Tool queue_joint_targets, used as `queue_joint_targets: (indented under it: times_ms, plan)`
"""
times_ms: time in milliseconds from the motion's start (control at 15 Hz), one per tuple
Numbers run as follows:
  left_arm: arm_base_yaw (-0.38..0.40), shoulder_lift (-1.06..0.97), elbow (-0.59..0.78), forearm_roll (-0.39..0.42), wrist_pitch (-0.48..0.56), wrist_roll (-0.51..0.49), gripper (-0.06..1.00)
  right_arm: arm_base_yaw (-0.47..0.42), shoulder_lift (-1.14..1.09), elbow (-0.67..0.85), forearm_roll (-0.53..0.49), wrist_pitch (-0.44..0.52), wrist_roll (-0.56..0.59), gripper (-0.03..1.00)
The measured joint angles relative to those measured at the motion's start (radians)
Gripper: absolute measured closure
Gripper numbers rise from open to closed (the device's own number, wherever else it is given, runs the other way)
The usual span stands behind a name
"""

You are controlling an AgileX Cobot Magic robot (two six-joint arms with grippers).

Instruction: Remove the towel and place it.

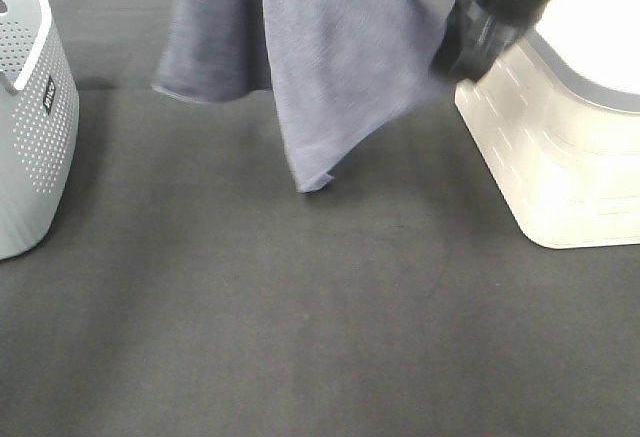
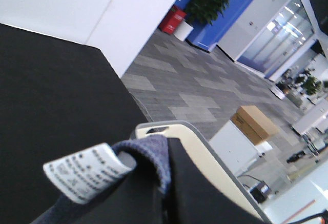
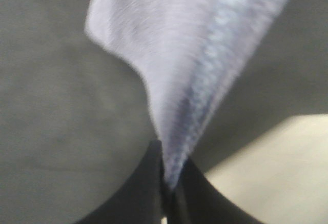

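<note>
Now the left end effector (image 2: 156,183) and right end effector (image 3: 167,183) are pinching the hanging towel (image 1: 330,67); placing it probably means lowering it flat onto the surface (image 1: 300,337).

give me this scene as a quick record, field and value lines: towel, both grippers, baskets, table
towel: greyish-purple, hanging spread above the table, lowest corner close to the surface, contact unclear
left gripper: jaws shut on the towel's hem beside the white tag
right gripper: jaws shut on another part of the towel
grey basket: perforated, at the left edge of the high view, clear of the towel
cream basket: at the right, next to the right gripper
table: black cover
</note>
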Motion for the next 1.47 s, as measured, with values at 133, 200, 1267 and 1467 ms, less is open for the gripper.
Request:
queue_joint_targets:
  times_ms: [133, 200, 1267, 1467]
  plan:
    - [0.0, -0.04, 0.083, -0.001, 0.105, -0.005, 0.94, 0.0, 0.001, -0.087, -0.087, 0.003, 0.008, 0.95]
    - [0.0, -0.06, 0.141, -0.001, 0.159, -0.005, 0.94, 0.0, 0.001, -0.126, -0.121, -0.004, 0.01, 0.95]
    - [0.165, 0.223, -0.074, -0.038, 0.282, 0.155, 0.94, 0.009, 0.235, -0.195, -0.441, -0.904, 0.052, 0.95]
    - [0.157, 0.229, -0.024, -0.048, 0.291, 0.274, 0.94, 0.009, 0.236, -0.19, -0.441, -0.847, 0.052, 0.95]
